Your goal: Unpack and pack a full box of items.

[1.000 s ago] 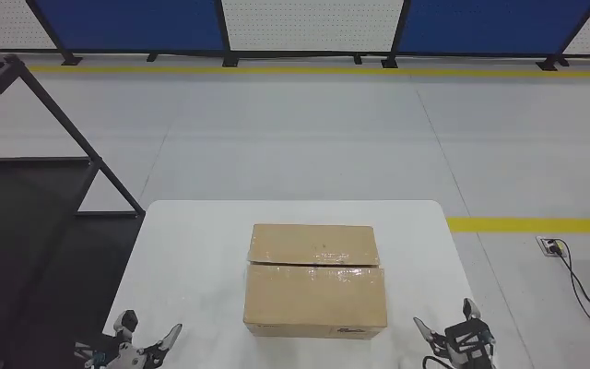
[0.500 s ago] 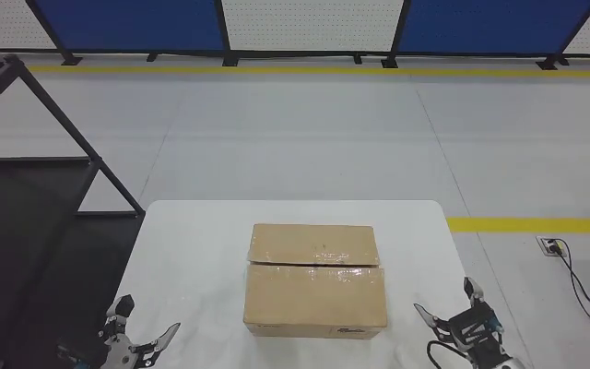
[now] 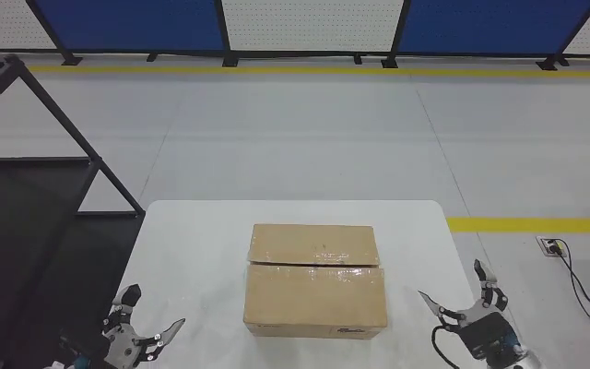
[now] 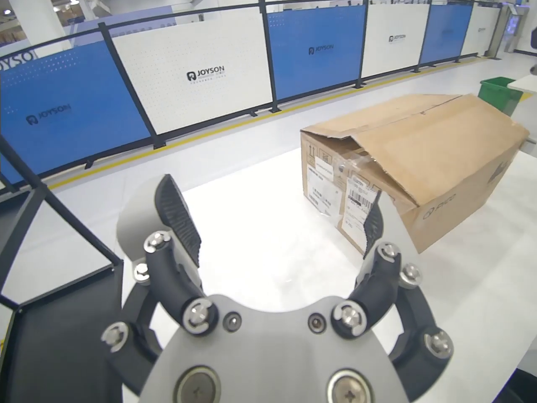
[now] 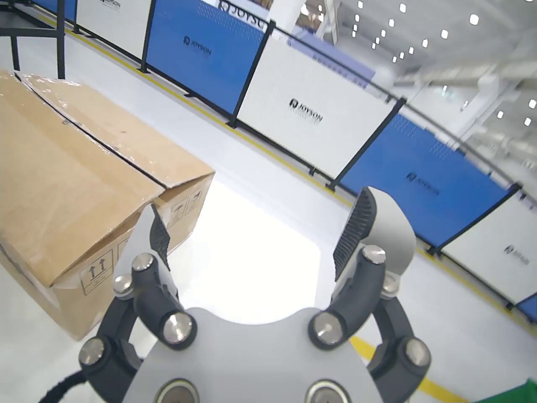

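Note:
A brown cardboard box (image 3: 314, 279) with its top flaps folded down and clear tape along the seam stands in the middle of the white table (image 3: 194, 249). Its contents are hidden. The box (image 4: 413, 157) has shipping labels on the end facing my left gripper (image 4: 272, 207). My left gripper (image 3: 147, 318) hangs open and empty at the table's near left corner, apart from the box. At the table's near right edge my right gripper (image 3: 454, 288) is open with nothing between its fingers; the box (image 5: 71, 186) lies off to its side, beyond my right gripper (image 5: 256, 220).
A black metal rack (image 3: 55, 212) stands against the table's left side. A fence of blue and white panels (image 3: 304, 23) runs along the far floor. A green bin (image 4: 501, 92) stands on the floor beyond the box. Bare table surrounds the box.
My right gripper has drifted to the right and slightly away from the box. The left gripper shifted only a little at the near left corner. The box has not moved.

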Controlling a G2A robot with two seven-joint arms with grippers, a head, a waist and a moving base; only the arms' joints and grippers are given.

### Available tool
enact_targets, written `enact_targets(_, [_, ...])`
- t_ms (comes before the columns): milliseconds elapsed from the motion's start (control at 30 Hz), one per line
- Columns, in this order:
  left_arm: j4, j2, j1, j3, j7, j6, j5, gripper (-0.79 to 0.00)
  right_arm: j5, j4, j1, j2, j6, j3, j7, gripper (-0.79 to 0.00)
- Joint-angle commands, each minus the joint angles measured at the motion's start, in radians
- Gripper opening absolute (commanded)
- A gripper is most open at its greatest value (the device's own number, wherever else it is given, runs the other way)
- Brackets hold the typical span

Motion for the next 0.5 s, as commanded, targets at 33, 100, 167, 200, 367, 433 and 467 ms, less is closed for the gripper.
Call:
enact_targets(33, [0.014,0.007,-0.042,-0.001,-0.016,-0.045,0.048,0.0,-0.107,0.023,0.015,0.009,-0.011,0.024,-0.161,0.0])
enact_targets(100, [0.021,0.012,-0.068,0.005,-0.023,-0.081,0.072,0.0,-0.151,0.046,0.027,0.015,-0.023,0.043,-0.255,0.0])
enact_targets(167, [0.025,0.016,-0.089,0.009,-0.022,-0.118,0.08,0.0,-0.216,0.06,0.036,0.022,-0.013,0.067,-0.333,0.0])
enact_targets(200, [0.026,0.019,-0.097,0.012,-0.021,-0.143,0.083,0.0,-0.249,0.065,0.038,0.026,-0.01,0.078,-0.371,0.0])
enact_targets(367, [0.026,0.021,-0.105,0.013,-0.022,-0.162,0.089,0.0,-0.336,0.084,0.035,0.035,0.018,0.112,-0.453,0.0])
enact_targets(433, [0.026,0.021,-0.105,0.013,-0.022,-0.162,0.089,0.0,-0.336,0.084,0.035,0.035,0.018,0.112,-0.453,0.0])
enact_targets(467, [0.026,0.021,-0.105,0.013,-0.022,-0.162,0.089,0.0,-0.336,0.084,0.035,0.035,0.018,0.112,-0.453,0.0])
